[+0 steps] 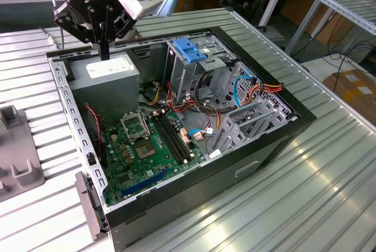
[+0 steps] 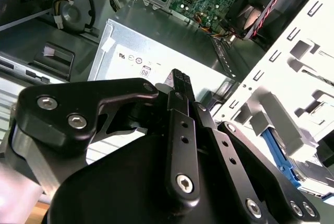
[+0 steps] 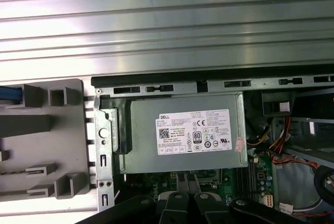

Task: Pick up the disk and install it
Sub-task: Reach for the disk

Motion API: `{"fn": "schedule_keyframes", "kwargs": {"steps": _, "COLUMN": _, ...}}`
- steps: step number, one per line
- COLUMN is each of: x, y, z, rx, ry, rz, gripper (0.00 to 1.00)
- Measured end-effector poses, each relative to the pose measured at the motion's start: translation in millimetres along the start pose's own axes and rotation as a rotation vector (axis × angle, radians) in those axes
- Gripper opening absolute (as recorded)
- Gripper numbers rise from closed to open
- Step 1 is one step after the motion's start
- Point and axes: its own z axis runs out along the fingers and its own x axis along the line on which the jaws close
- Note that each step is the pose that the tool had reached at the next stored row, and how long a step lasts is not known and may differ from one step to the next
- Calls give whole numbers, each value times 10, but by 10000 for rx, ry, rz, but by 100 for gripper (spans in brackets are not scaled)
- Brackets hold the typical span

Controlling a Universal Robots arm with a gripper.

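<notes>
Gripper (image 1: 104, 54), jaws closed on nothing, poised above the power supply (image 3: 182, 130) in a corner of the open computer case (image 1: 194, 196). The disk (image 2: 279, 156), partly seen, rests in a grey holder (image 3: 47, 140) on the bench (image 1: 294, 205) beside the case. Probably rigid, fairly heavy and shock-sensitive, it is best grasped across its blue rails

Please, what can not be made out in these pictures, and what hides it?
Disk: in the second wrist view, mostly hidden by the grey holder and cut off by the picture's edge.
Holder: cut off by the exterior view's left edge, so its contents cannot be told there.
Power supply: in the second wrist view, its near part is covered by the gripper.
</notes>
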Motion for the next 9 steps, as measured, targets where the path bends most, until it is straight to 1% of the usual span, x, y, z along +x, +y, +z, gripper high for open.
{"fn": "schedule_keyframes", "kwargs": {"steps": 9, "x": 33, "y": -2, "z": -1, "rx": 0, "ry": 0, "rz": 0, "gripper": 10}}
